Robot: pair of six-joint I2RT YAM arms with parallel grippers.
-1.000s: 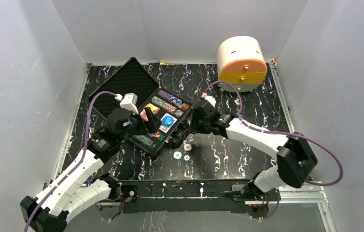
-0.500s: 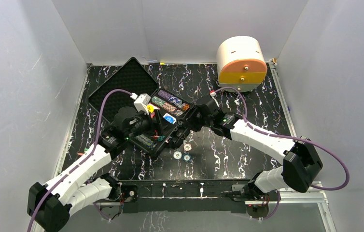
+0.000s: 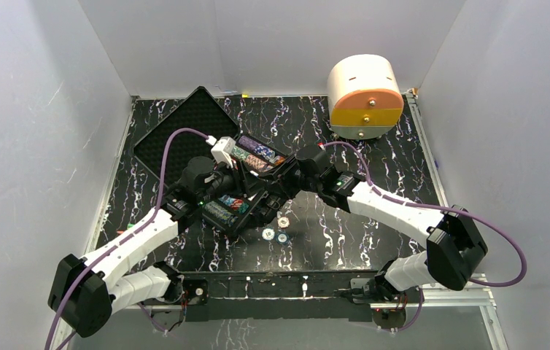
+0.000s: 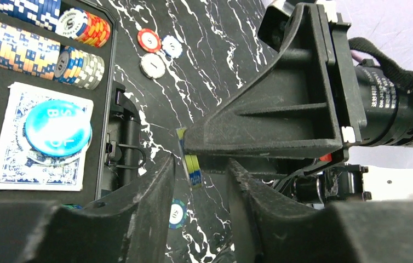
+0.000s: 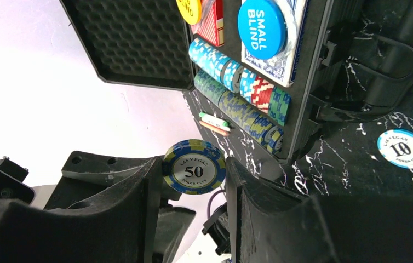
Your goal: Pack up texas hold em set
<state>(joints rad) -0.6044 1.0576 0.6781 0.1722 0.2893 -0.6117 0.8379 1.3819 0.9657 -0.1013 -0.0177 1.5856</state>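
One 50 chip is the whole matter. It sits btwn the tips of my right gripper, printed face toward that wrist cam, held up off the table. Right fingers are clamped on it, one on each side of the rim.

From my left gripper the same chip shows edge-on, dead centre btwn the two tips. Its flat faces are turned to my left pads, so a squeeze would land on the faces, crosswise to the right grip. Left jaws stand part-way apart w/ a gap each side of the chip; no contact that I can see. Both arms are at it: right holds, left is the taker, I'd judge.

The case lies just beyond the fingertips, off to one side. Its lid is laid open, w/ chip rows and the Small Blind disc inside. A few loose chips lie on the table below the fingers.

Vs a sec ago: left arm has swung from the case's lid side across to meet the right tips, and its jaws have narrowed from wide.
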